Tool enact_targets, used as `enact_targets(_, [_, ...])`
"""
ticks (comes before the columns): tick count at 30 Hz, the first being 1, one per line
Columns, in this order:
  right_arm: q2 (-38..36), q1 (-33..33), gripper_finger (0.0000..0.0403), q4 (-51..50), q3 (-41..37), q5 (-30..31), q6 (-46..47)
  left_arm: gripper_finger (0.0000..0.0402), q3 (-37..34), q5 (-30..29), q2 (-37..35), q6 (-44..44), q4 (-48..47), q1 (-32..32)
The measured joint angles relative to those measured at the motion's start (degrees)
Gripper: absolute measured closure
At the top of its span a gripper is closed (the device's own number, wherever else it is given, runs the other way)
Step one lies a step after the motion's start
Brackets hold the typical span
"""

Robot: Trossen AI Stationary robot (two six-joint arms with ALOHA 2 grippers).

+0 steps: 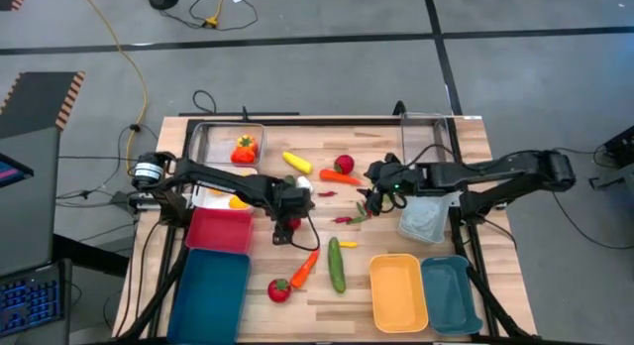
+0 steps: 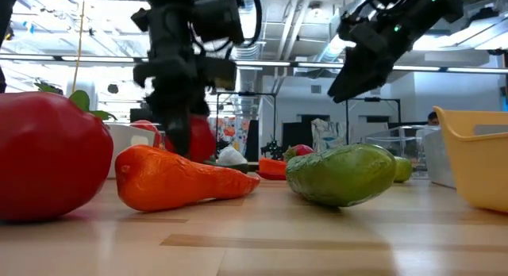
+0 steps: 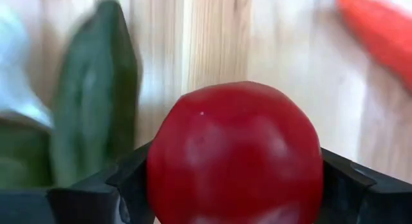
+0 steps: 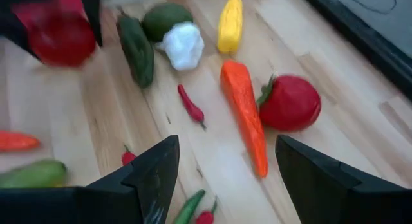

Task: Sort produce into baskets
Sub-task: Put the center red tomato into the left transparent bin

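Observation:
A red tomato (image 3: 235, 153) sits between the fingers of my left gripper (image 1: 293, 222), which is shut on it near the table's middle, just right of the pink-red basket (image 1: 218, 229). My right gripper (image 4: 219, 185) hangs open above small chillies (image 1: 347, 218), with nothing between its fingers. Below it in the right wrist view lie a carrot (image 4: 244, 114), a leafy tomato (image 4: 291, 103), a garlic (image 4: 183, 45) and a yellow squash (image 4: 230, 23). A cucumber (image 1: 337, 264), another carrot (image 1: 304, 269) and a red fruit (image 1: 279, 289) lie toward the near edge. My left gripper pinches the tomato by two opposite sides (image 3: 161, 179), one finger (image 3: 129, 185) on each. The fingers come steeply from above, pointing down. Whether the tomato stands on the table or hangs clear of it, I cannot tell.
A dark teal basket (image 1: 210, 295) stands at the near left. An orange-yellow basket (image 1: 398, 290) and a teal basket (image 1: 449, 293) stand at the near right. Clear baskets (image 1: 226, 142) (image 1: 426, 137) stand at the far edge, and a white basket (image 1: 210, 196) is behind the pink-red one.

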Motion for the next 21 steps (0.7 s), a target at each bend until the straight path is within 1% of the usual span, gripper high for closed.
enact_targets(2, [1.81, 0.00, 0.0117, 1.71, 0.03, 0.00, 0.00, 0.0113, 1.44, -0.28, -1.79, 2.01, -2.83, 0.84])
enact_targets(4, [3.44, 0.00, 0.0117, 1.91, 0.04, -0.02, 0.00, 0.0115, 3.22, -1.79, -3.74, 3.84, -5.53, 2.20])
enact_targets(7, [5.47, 0.00, 0.0117, 2.73, 0.03, 0.00, 0.00, 0.0117, 4.98, -5.62, -7.46, 5.95, -10.15, 5.23])
enact_targets(10, [7.12, 0.00, 0.0117, 3.13, 0.03, 0.00, 0.00, 0.0117, 5.30, -9.27, -11.64, 7.77, -11.79, 9.44])
enact_targets(15, [8.59, 0.00, 0.0117, 3.28, 0.03, 0.00, 0.01, 0.0118, 5.30, -11.79, -17.20, 10.52, -13.65, 19.11])
enact_targets(21, [8.15, 0.00, 0.0117, 5.31, 0.05, 0.00, -0.02, 0.0118, 5.30, -11.66, -18.31, 14.90, -13.89, 32.43])
